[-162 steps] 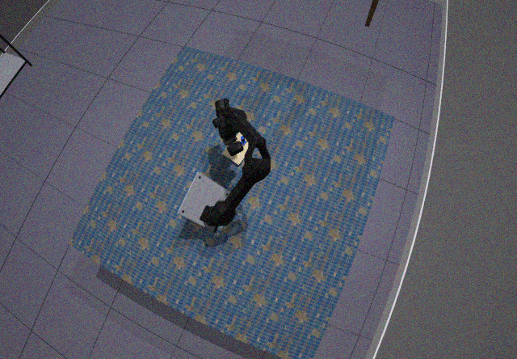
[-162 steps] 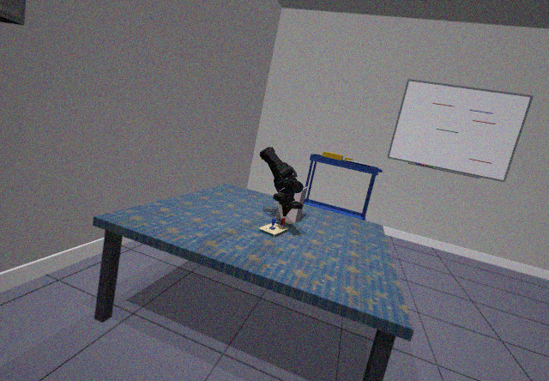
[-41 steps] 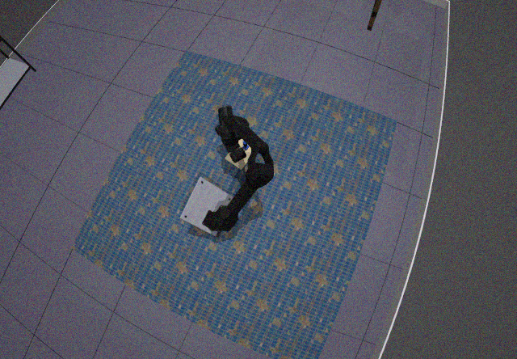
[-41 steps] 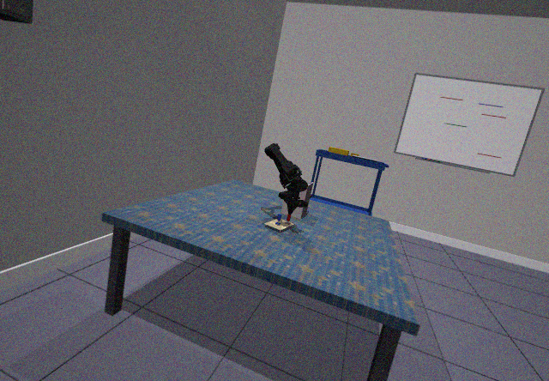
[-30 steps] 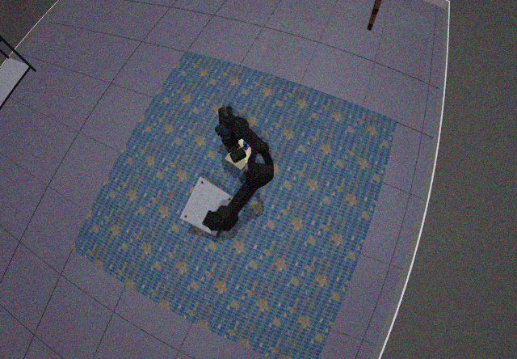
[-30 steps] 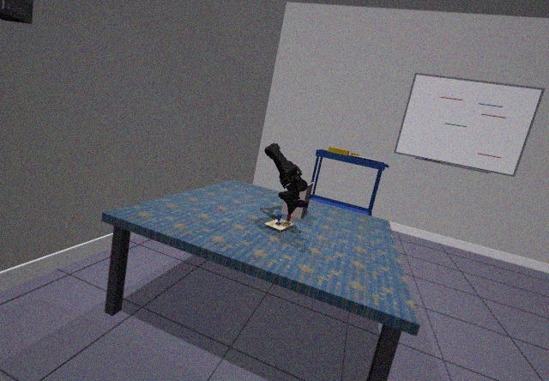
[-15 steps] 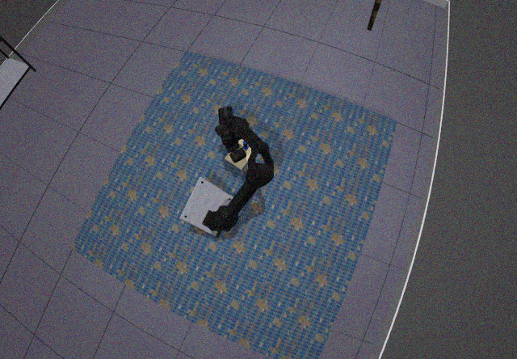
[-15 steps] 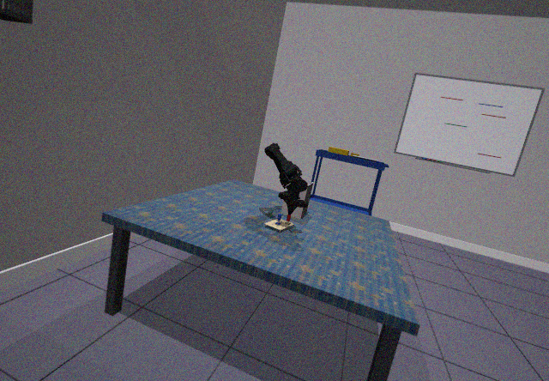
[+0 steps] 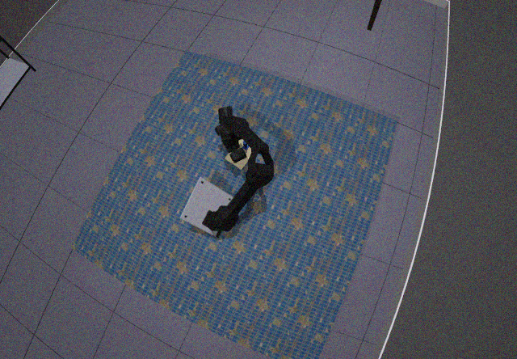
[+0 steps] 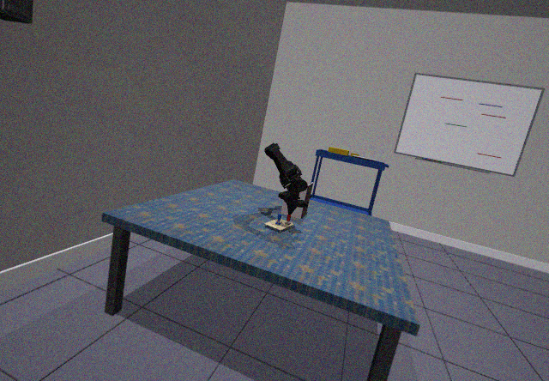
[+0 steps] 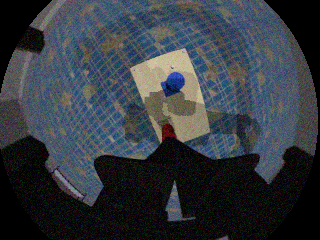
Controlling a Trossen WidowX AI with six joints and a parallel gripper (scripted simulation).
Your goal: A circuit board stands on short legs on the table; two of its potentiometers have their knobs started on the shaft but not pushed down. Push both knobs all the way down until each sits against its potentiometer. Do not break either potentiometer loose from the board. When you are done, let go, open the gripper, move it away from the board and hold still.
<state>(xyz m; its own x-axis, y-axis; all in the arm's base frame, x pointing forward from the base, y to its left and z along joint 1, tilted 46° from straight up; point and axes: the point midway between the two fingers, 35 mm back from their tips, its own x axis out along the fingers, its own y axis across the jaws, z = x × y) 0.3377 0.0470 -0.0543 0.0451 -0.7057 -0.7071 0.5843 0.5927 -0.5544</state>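
Note:
The cream circuit board (image 9: 241,165) (image 10: 279,227) (image 11: 192,67) stands on the table. The blue knob (image 9: 245,146) (image 10: 279,216) (image 11: 175,81) stands upright on the board, above a small blue part. The red knob (image 10: 288,218) (image 11: 168,132) is upright near the board's other end. My gripper (image 10: 290,213) (image 11: 170,140) is shut with nothing between its fingers. Its tips are directly over the red knob, touching its top or very near it; the wrist view cannot tell which. The tips hide part of the red knob and its potentiometer. Whether either knob sits against its potentiometer is too small to tell.
The patterned blue table (image 9: 292,221) (image 10: 213,217) carries the board. The arm's pale base plate (image 9: 200,202) lies close to the board. The arm bends above the board and casts shadows over it. A blue cart (image 10: 350,160) stands behind the table.

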